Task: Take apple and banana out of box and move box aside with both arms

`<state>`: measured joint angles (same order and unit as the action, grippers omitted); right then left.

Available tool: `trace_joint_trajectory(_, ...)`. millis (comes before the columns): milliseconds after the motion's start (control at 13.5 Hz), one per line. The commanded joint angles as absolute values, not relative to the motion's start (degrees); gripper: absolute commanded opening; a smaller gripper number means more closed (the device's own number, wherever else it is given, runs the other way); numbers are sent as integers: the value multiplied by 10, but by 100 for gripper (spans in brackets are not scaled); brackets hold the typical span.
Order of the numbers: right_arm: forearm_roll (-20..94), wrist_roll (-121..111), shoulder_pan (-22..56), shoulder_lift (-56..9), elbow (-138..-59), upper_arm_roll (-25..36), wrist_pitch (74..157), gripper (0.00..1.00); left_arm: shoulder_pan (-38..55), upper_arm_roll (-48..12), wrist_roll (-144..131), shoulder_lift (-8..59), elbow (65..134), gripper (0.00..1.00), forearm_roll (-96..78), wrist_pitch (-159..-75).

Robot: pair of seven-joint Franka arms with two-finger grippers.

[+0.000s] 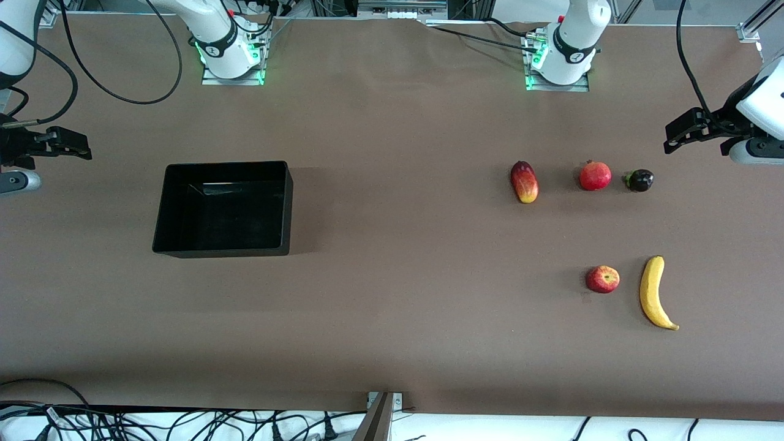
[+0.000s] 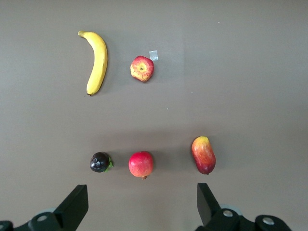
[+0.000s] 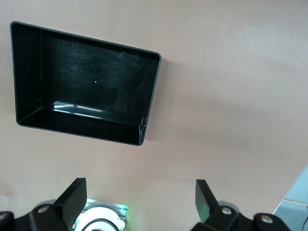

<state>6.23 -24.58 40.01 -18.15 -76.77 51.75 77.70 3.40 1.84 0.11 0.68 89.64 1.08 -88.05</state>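
Both my pincers spread, holding nothing: left pincer (image 1: 674, 138) over the table (image 1: 392, 306) edge near the row of three fruits; right pincer (image 1: 76, 149) near box (image 1: 223, 208).

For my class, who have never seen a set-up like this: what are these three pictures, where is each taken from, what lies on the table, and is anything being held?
Two white robot arms stand at a brown table. One picture looks down from a high camera facing them; the other two come from cameras on each arm's wrist. The left end effector hangs open over its end of the table, above the fruit, holding nothing. The right end effector waits open over its own end, also holding nothing. Toward that end sits an empty black box. Toward the left arm's end lie a mango, a pomegranate and a small dark fruit in a row. Nearer the front camera lie an apple and a banana.
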Motion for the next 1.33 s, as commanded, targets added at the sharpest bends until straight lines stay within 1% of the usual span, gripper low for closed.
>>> trace_joint_trajectory(0, 59, -219, 436, -159, -765, 528, 765, 100, 27, 11, -5, 13, 885, 100, 12, -882)
trace_joint_trajectory(148, 60, -217, 437, -160, -764, 531, 764, 100, 27, 11, -5, 13, 885, 100, 12, -882)
trace_joint_trajectory(296, 55, -202, 427, -147, -767, 505, 767, 100, 27, 11, -5, 13, 885, 100, 12, -882)
trace_joint_trajectory(370, 41, -180, 393, -133, -772, 459, 768, 100, 27, 11, -5, 13, 885, 100, 12, -882)
trace_joint_trajectory(519, -1, -138, 294, -86, -800, 321, 773, 100, 27, 11, -5, 13, 885, 100, 12, -882)
trace_joint_trajectory(593, -23, -114, 253, -59, -827, 263, 781, 100, 27, 11, -5, 13, 885, 100, 12, -882)
trace_joint_trajectory(741, -44, -89, 144, 4, -911, 137, 829, 100, 27, 11, -4, 13, 885, 100, 12, -882)
trace_joint_trajectory(815, -46, -89, 96, 28, -943, 92, 857, 100, 27, 11, -4, 13, 885, 100, 12, -882)
trace_joint_trajectory(889, -46, -89, 60, 39, -962, 63, 878, 100, 27, 11, -4, 13, 885, 100, 12, -882)
trace_joint_trajectory(1037, -45, -91, 3, 36, -965, 23, 910, 100, 27, 11, -4, 13, 885, 100, 12, -882)
trace_joint_trajectory(1111, -42, -98, -7, 26, -960, 19, 926, 100, 27, 11, -5, 13, 886, 100, 12, -882)
trace_joint_trajectory(1259, -36, -104, -13, 11, -941, 19, 923, 100, 27, 11, -4, 13, 885, 100, 12, -882)
